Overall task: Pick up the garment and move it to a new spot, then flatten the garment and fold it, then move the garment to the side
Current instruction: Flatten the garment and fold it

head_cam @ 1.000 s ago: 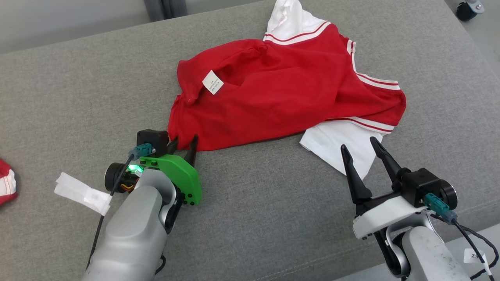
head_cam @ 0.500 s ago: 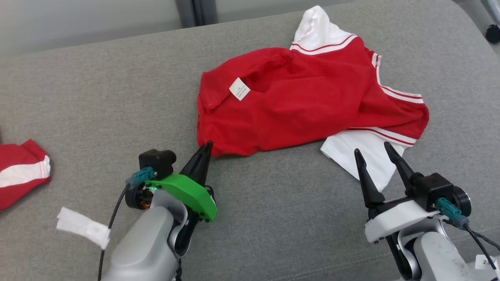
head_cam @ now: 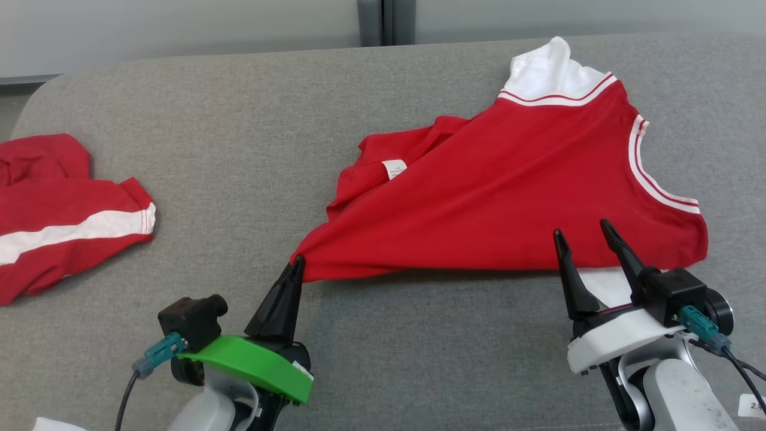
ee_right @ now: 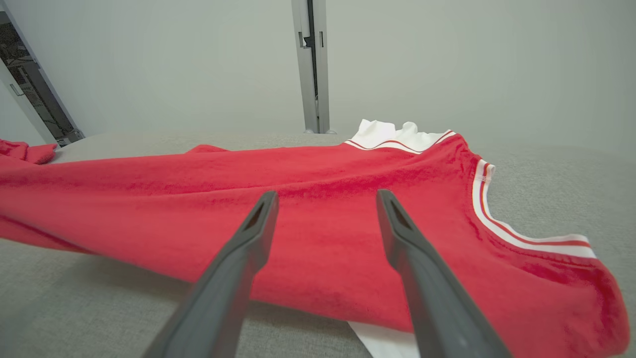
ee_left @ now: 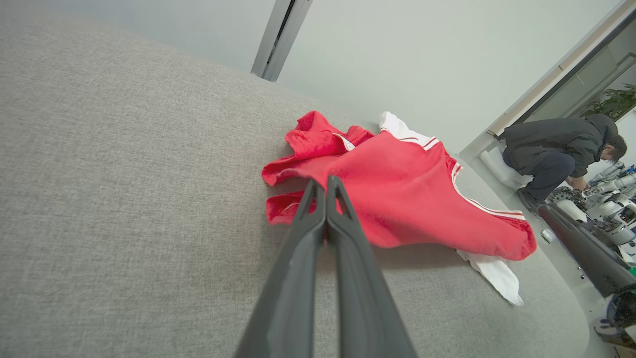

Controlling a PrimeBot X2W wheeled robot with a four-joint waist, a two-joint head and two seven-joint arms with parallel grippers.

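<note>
The garment (head_cam: 508,191) is a red top with white sleeves and red-and-white trim, spread over the right half of the grey cushion (head_cam: 251,137). My left gripper (head_cam: 297,263) is shut on its near left corner, and the cloth is pulled up and stretched toward me from there. The left wrist view shows the closed fingertips pinching that red corner of the garment (ee_left: 397,199). My right gripper (head_cam: 583,233) stands open at the garment's near right edge, fingers over the red cloth (ee_right: 323,219), nothing between them. A white sleeve (head_cam: 604,284) shows just under it.
A second red garment with a white stripe (head_cam: 60,215) lies at the cushion's left edge. A person in dark clothes (ee_left: 561,149) crouches on the floor beyond the cushion's far right end. A pale wall with a grey post (head_cam: 383,21) runs behind.
My left gripper has closed on the garment's near left corner and pulled it toward me, stretching the cloth. The head camera has swung left. The right gripper has stayed open.
</note>
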